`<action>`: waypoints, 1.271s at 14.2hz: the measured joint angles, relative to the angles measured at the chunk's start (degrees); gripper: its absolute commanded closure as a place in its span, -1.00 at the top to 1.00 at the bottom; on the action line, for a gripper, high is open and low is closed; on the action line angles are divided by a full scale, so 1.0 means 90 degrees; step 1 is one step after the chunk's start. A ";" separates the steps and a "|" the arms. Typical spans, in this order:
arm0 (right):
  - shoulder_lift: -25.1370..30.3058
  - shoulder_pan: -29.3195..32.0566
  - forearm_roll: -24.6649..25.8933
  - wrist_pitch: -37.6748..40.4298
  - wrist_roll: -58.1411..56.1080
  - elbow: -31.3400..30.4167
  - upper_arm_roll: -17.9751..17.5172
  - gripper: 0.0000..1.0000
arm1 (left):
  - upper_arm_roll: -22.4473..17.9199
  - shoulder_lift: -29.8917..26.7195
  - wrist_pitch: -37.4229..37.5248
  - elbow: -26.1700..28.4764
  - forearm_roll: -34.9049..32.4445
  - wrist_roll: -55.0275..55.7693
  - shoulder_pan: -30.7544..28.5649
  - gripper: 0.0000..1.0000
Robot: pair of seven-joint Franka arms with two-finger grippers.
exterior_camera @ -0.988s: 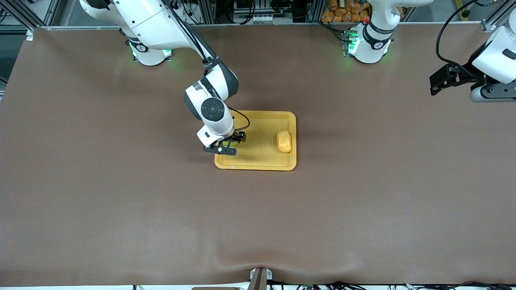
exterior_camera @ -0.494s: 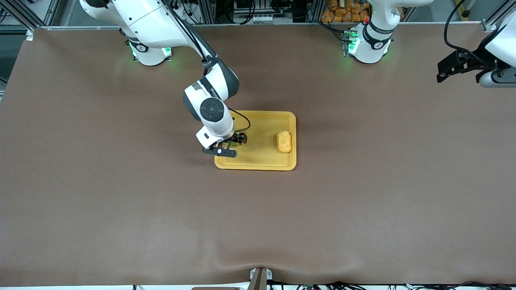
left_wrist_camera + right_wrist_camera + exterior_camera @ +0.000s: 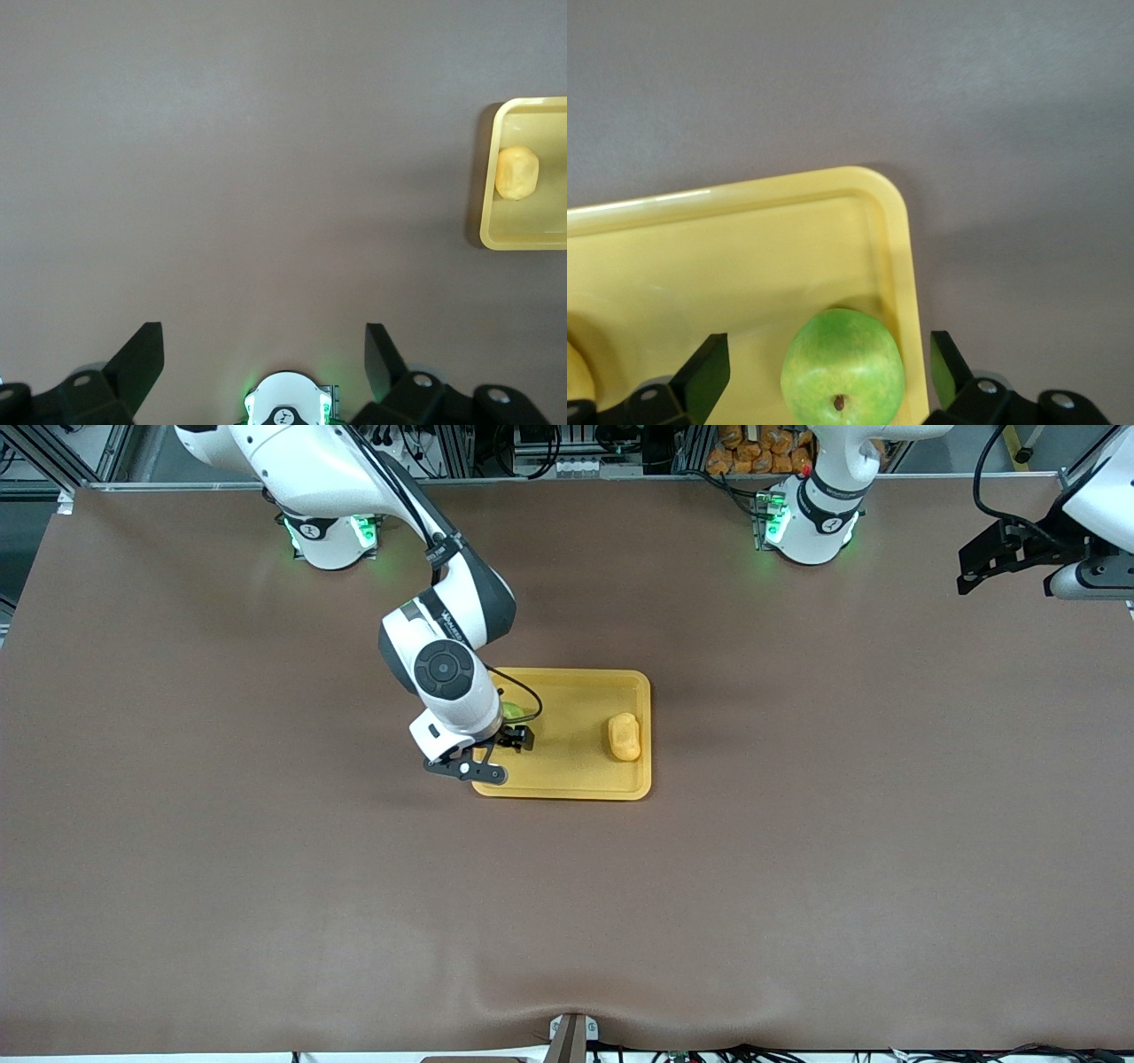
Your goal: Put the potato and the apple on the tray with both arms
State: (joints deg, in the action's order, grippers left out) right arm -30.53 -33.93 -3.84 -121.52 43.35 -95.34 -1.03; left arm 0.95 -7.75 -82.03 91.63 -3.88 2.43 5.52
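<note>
The yellow-orange tray (image 3: 576,771) lies mid-table. The potato (image 3: 625,736) rests in it at the end toward the left arm. The green apple (image 3: 513,711) sits in the tray at the end toward the right arm, mostly hidden under the right wrist. In the right wrist view the apple (image 3: 843,367) stands free by the tray's rim (image 3: 897,239). My right gripper (image 3: 478,755) hangs open just above it, fingers (image 3: 709,372) apart on either side. My left gripper (image 3: 1005,558) is open and empty, raised over the left arm's end of the table. Its wrist view shows the tray (image 3: 489,177) and potato (image 3: 516,172).
The brown table cover (image 3: 567,921) stretches wide around the tray. The arm bases (image 3: 811,522) stand along the table edge farthest from the front camera. Orange items (image 3: 753,447) are stacked past that edge.
My right gripper has lifted, leaving the apple on the tray. My left gripper has barely moved.
</note>
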 measured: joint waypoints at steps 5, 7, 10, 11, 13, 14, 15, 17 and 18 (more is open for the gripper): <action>0.0090 0.0428 0.0000 0.1141 -0.0001 0.0755 0.0020 1.00 | -0.0008 -0.0002 0.0000 0.0001 0.0000 0.0000 -0.0006 1.00; 0.0199 0.0682 0.0000 0.1476 -0.0006 0.0963 0.0024 1.00 | -0.0007 -0.0002 0.0000 0.0001 0.0000 0.0000 -0.0006 1.00; 0.0328 0.0914 0.0007 0.2225 -0.0017 0.1489 0.0027 1.00 | 0.0004 -0.0003 0.0043 -0.0004 0.0000 -0.0005 -0.0004 1.00; 0.0363 0.0957 0.0009 0.2402 -0.0017 0.1683 0.0028 1.00 | 0.0004 -0.0005 0.0088 -0.0006 0.0000 -0.0031 -0.0004 1.00; 0.0400 0.1077 0.0009 0.2612 -0.0023 0.1994 0.0033 1.00 | 0.0000 -0.0008 0.0138 -0.0020 0.0000 -0.0103 -0.0005 1.00; 0.0406 0.1164 0.0009 0.2741 -0.0108 0.2108 0.0033 1.00 | -0.0007 -0.0009 0.0140 -0.0035 0.0000 -0.0113 -0.0005 1.00; 0.0407 0.1251 0.0009 0.2890 -0.0282 0.2213 0.0036 1.00 | -0.0015 -0.0009 0.0140 -0.0053 0.0000 -0.0114 -0.0007 1.00; 0.0408 0.1390 0.0019 0.3137 -0.0621 0.2456 0.0043 1.00 | -0.0031 -0.0008 0.0140 -0.0131 0.0000 -0.0114 -0.0008 1.00; 0.0410 0.1464 0.0023 0.3252 -0.0748 0.2587 0.0054 1.00 | -0.0032 -0.0008 0.0140 -0.0175 0.0000 -0.0114 -0.0008 1.00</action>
State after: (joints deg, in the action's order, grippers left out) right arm -26.84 -20.75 -3.63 -92.25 36.61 -72.06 -0.55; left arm 0.66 -7.82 -80.77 90.05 -3.88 1.40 5.45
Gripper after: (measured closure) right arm 0.000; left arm 0.000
